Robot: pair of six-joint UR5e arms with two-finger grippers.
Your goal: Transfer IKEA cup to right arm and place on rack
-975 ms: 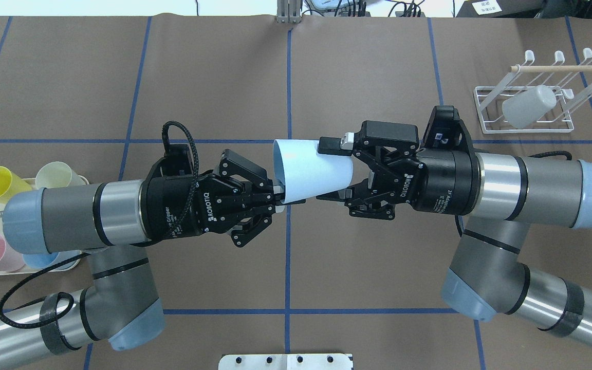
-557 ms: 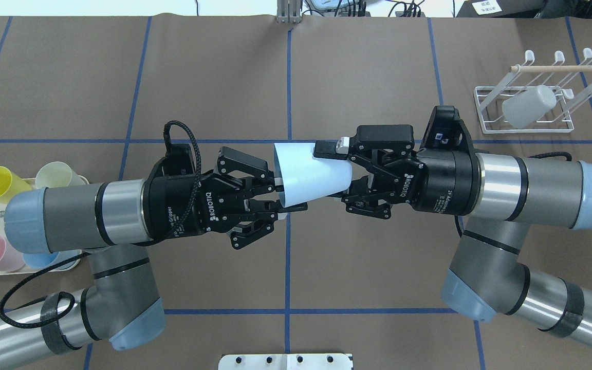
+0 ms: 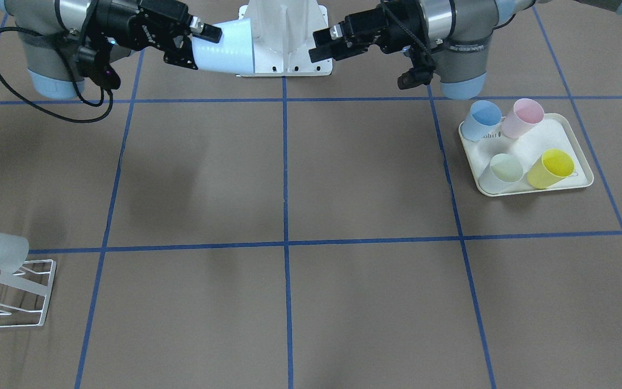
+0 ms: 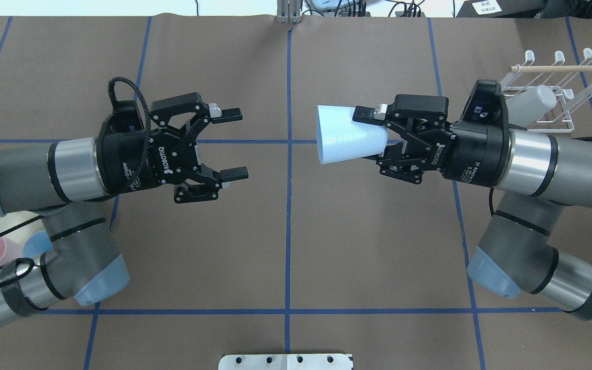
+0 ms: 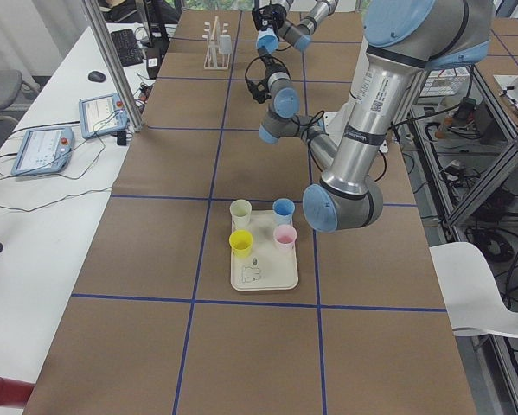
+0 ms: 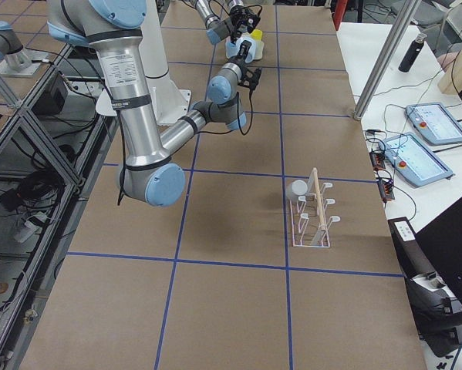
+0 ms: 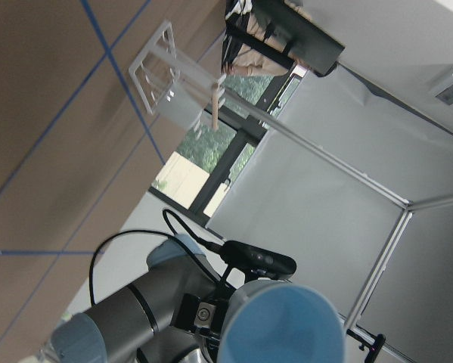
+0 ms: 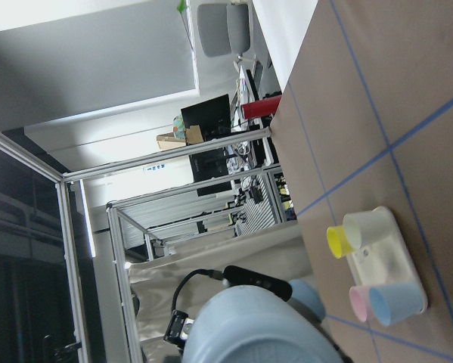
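Note:
The light blue IKEA cup (image 4: 345, 136) lies sideways in the air, mouth toward the left arm. My right gripper (image 4: 371, 134) is shut on its narrow base end. It also shows in the front-facing view (image 3: 227, 46), held by the right gripper (image 3: 197, 46). My left gripper (image 4: 243, 143) is open and empty, a cup's length to the left of the mouth, also seen in the front-facing view (image 3: 323, 46). The left wrist view looks into the cup's mouth (image 7: 283, 325). The white wire rack (image 4: 550, 90) with its wooden dowel stands at the far right, just behind the right wrist.
A pale grey cup (image 4: 531, 104) hangs tilted on the rack. The cream tray (image 3: 575, 182) holds yellow, pink, blue and pale green cups on the robot's left side. In the overhead view the left arm hides most of the tray.
The left gripper opened, let go of the cup's rim and drew back to the left. The right gripper shut on the cup and moved right and a little farther away.

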